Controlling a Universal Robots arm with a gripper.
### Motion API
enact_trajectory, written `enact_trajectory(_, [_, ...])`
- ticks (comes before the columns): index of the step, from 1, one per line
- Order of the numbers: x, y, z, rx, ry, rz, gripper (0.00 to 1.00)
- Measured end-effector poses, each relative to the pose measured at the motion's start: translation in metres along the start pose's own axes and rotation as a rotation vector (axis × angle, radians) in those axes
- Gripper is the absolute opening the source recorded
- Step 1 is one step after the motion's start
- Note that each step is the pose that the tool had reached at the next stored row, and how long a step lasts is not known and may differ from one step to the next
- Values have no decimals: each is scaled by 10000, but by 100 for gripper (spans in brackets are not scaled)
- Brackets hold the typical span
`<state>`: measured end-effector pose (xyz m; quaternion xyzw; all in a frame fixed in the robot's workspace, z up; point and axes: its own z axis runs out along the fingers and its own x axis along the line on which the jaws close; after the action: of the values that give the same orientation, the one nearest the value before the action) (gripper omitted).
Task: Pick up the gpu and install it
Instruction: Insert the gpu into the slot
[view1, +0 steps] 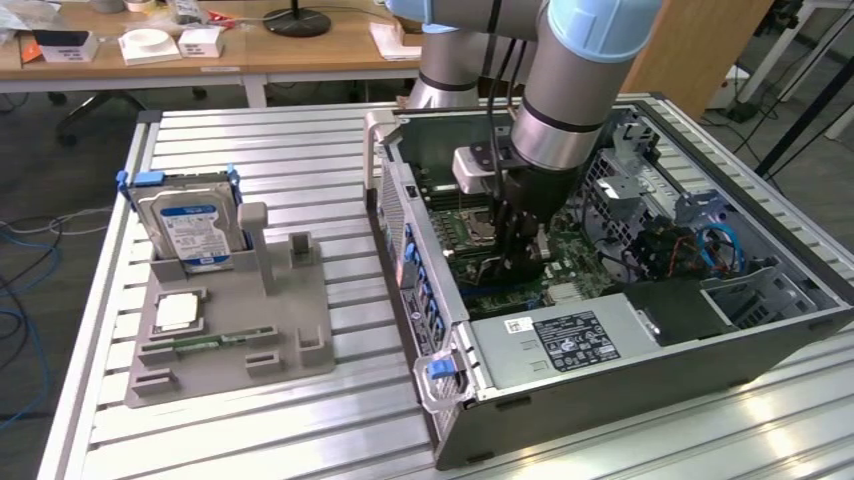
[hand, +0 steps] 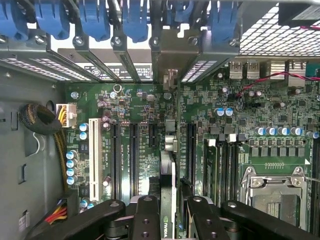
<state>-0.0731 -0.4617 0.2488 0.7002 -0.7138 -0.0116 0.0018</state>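
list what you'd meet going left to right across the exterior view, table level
blue-labelled silver hard drive standing in its slot → grey plastic parts holder → small silver square chip on the holder's left part aside, open grey metal computer case → black tool lowered over the green motherboard → blue cables

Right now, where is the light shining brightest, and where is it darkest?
In the exterior view, white glare streaks the metal table near the front, while the computer case is shadowy inside under the arm. In the wrist view, the motherboard is evenly lit, the gpu sits edge-on between the dark gripper fingers.
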Motion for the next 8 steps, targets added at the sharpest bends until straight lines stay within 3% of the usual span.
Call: enact_trajectory(8, [0, 1, 4, 2, -3, 0, 26])
